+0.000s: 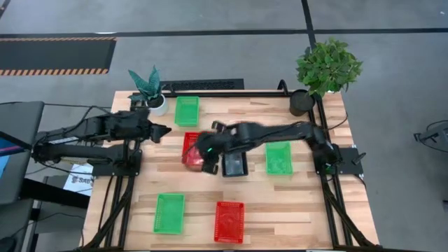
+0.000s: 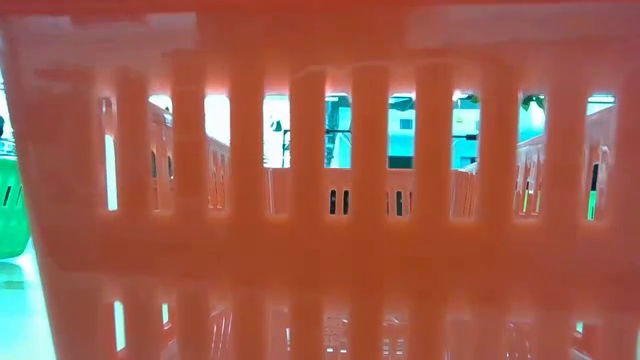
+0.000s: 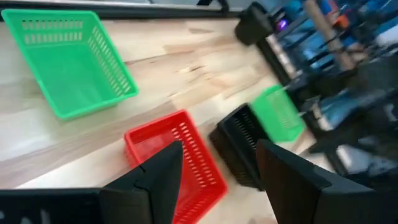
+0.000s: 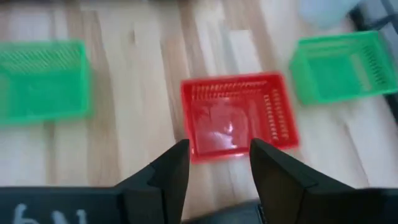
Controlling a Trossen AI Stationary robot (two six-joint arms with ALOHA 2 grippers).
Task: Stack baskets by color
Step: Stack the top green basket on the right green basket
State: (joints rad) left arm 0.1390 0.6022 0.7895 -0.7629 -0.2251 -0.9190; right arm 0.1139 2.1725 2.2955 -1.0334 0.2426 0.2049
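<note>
A red basket [image 1: 189, 145] [image 4: 239, 115] rests by its bottom on the wooden table's middle. My right gripper [image 1: 204, 159] [image 4: 217, 163] moves fast, open, high above its right side, touching nothing. A black basket [image 1: 234, 165] [image 3: 239, 146] and a green basket [image 1: 278, 157] stand to its right. Another green basket [image 1: 187, 110] [image 3: 71, 59] sits at the far edge. A third green one [image 1: 169, 212] and a second red one [image 1: 229, 221] [image 2: 320, 200] stand near the front edge. My left gripper [image 1: 164, 131] [image 3: 221, 171] moves, open, at the left, raised above the table.
A small potted plant [image 1: 149, 87] stands at the far left corner and a bigger one [image 1: 326, 66] at the far right corner. Bare wood [image 1: 308, 210] lies at the near right. In the low view the near red basket fills the picture.
</note>
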